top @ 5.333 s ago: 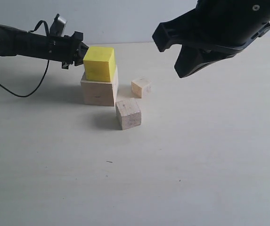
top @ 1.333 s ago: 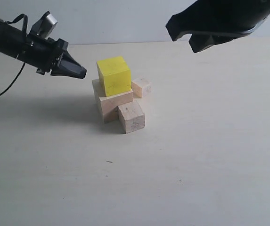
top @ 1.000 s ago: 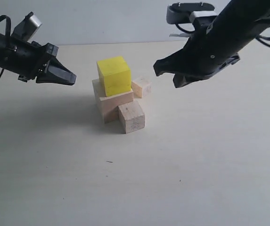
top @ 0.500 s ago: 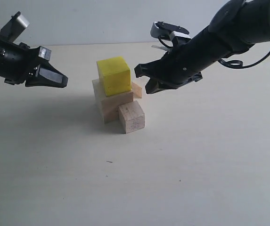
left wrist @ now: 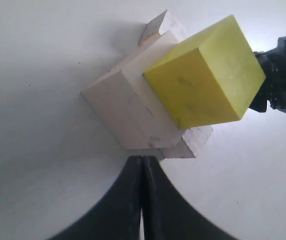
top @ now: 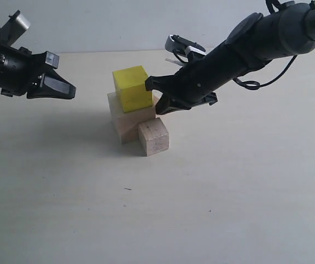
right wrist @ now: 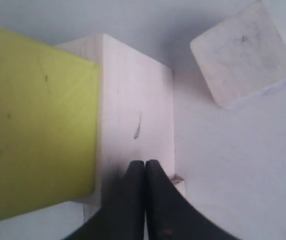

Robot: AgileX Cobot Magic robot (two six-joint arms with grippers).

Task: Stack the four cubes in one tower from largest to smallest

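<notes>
Currently yellow cube [top: 132,88] atop largest cube [top: 126,119].

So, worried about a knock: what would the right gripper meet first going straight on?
Probably the large pale wood cube under the yellow cube; the shut right gripper looks nearly against it.

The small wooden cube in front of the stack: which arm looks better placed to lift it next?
Right, probably. The right claw is beside the stack, close to the small wooden cube; the left claw hangs farther off, beyond the stack. Both are shut, so it must open first.
</notes>
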